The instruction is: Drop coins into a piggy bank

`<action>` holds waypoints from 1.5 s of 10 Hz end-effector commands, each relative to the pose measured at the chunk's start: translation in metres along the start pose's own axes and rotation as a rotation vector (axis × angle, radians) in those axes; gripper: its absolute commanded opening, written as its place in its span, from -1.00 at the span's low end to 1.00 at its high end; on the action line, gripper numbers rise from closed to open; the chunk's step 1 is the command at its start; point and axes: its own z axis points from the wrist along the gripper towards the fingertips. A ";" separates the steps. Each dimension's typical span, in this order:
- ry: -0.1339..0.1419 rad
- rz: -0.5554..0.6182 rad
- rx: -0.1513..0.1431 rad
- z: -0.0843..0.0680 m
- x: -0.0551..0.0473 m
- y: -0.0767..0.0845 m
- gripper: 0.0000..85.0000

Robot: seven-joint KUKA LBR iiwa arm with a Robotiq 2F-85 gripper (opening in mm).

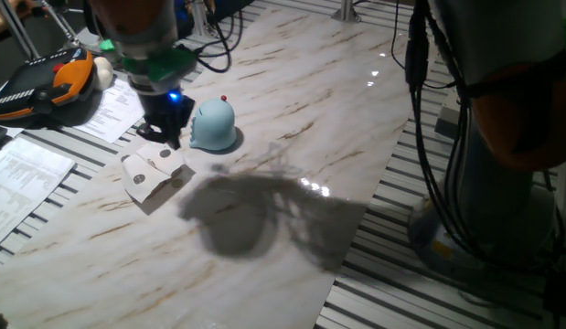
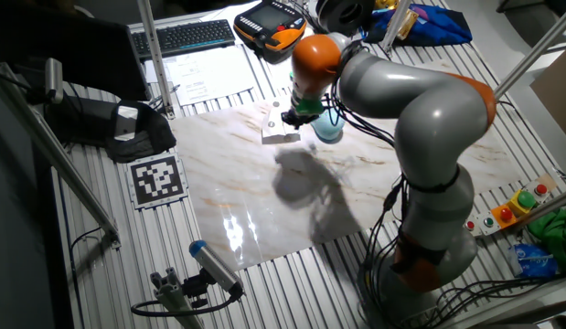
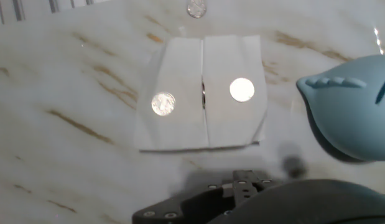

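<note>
My end effector (image 1: 169, 135) hovers above the off-white block (image 3: 201, 93) beside the piggy bank (image 1: 213, 125); it is shut.

The arm (image 2: 420, 119) is built of thick, smooth, rounded silver-grey segments, with glossy orange bands at its joints; one orange cap (image 2: 316, 57) sits at about 10 o'clock from the biggest grey link. A grey base (image 2: 429, 251) carries black cables (image 2: 379, 247) hanging at its 9 o'clock side. Near the wrist there is a green ring (image 1: 154, 64), and under it a black tool (image 1: 168, 114) with a small blue light (image 1: 174, 95). In the hand view the tool's dark body (image 3: 242, 190) shows small round screws.
</note>
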 end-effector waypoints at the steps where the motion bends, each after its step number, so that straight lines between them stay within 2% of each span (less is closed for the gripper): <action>1: -0.001 -0.002 0.018 0.000 -0.003 0.005 -1.00; 2: -0.002 -0.009 0.038 0.001 -0.005 0.013 -1.00; 4: 0.007 -0.023 0.049 0.003 -0.018 0.021 -1.00; 6: -0.002 -0.025 0.038 0.012 -0.025 0.023 -1.00; 8: -0.005 -0.027 0.047 0.019 -0.032 0.027 -1.00; 9: -0.008 -0.031 0.040 0.021 -0.034 0.027 -1.00; 12: -0.051 -0.034 0.003 0.027 -0.039 0.025 -1.00; 14: -0.046 -0.044 0.000 0.035 -0.040 0.025 -1.00; 15: -0.040 -0.063 0.023 0.034 -0.041 0.024 -1.00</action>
